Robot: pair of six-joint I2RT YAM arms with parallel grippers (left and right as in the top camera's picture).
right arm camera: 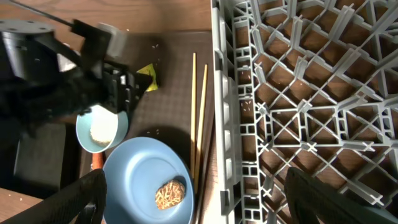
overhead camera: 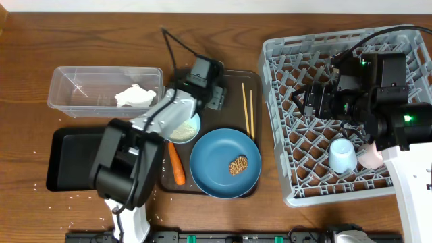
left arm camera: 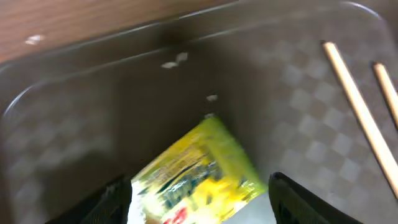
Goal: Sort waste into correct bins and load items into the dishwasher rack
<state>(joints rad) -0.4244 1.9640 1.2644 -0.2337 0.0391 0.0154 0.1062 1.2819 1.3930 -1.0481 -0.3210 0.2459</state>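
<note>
My left gripper point(left arm camera: 202, 208) is open low over the brown serving tray's back end, its fingers either side of the yellow-green wrapper point(left arm camera: 199, 174); it also shows in the overhead view point(overhead camera: 214, 96). The chopsticks point(overhead camera: 248, 108) lie on the tray's right side. The blue plate point(overhead camera: 216, 158) holds the brown food lump point(overhead camera: 237, 165). The bowl point(overhead camera: 183, 128) holds rice, and the carrot point(overhead camera: 177, 164) lies beside it. The white tissue point(overhead camera: 133, 98) is in the clear tub point(overhead camera: 74, 88). My right gripper point(right arm camera: 199, 205) is open and empty above the grey rack's point(overhead camera: 283, 135) left part.
The black tray point(overhead camera: 67, 162) sits front left, partly under my left arm. The light-blue cup point(overhead camera: 342, 155) and the pink cup point(overhead camera: 371, 156) stand upside down in the rack. Loose rice grains point(left arm camera: 174, 60) lie on the brown serving tray point(overhead camera: 250, 77).
</note>
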